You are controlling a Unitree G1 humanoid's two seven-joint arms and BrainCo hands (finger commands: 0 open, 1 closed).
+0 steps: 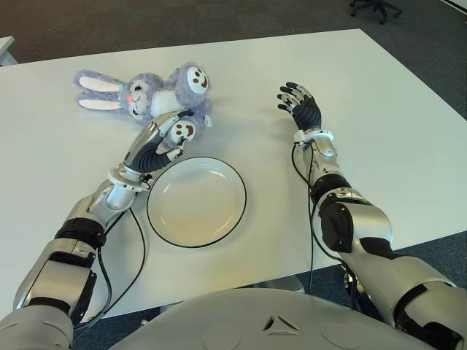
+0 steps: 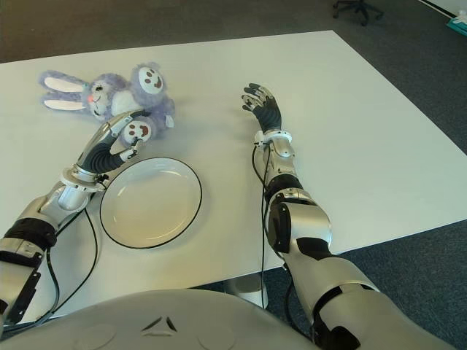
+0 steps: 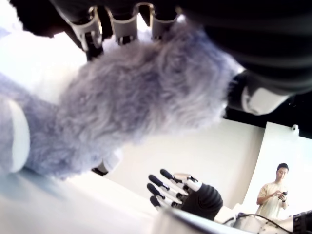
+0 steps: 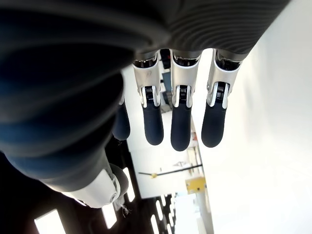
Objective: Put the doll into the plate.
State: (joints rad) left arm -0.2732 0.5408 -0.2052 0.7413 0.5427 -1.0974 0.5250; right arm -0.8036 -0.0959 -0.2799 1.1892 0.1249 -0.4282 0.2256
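The doll (image 1: 149,91) is a purple plush rabbit lying on the white table (image 1: 379,146) at the back left, ears pointing left. My left hand (image 1: 169,130) is curled around the rabbit's near leg (image 3: 146,97), just past the far rim of the plate (image 1: 195,201). The plate is white with a dark rim, holds nothing and sits in front of me. My right hand (image 1: 298,99) shows over the table to the right of the rabbit, fingers (image 4: 180,122) spread and holding nothing.
Cables run along both forearms. The table's front edge lies on the near side of the plate. An office chair base (image 1: 376,9) stands on the dark floor at the far right. A person (image 3: 275,187) stands far off in the left wrist view.
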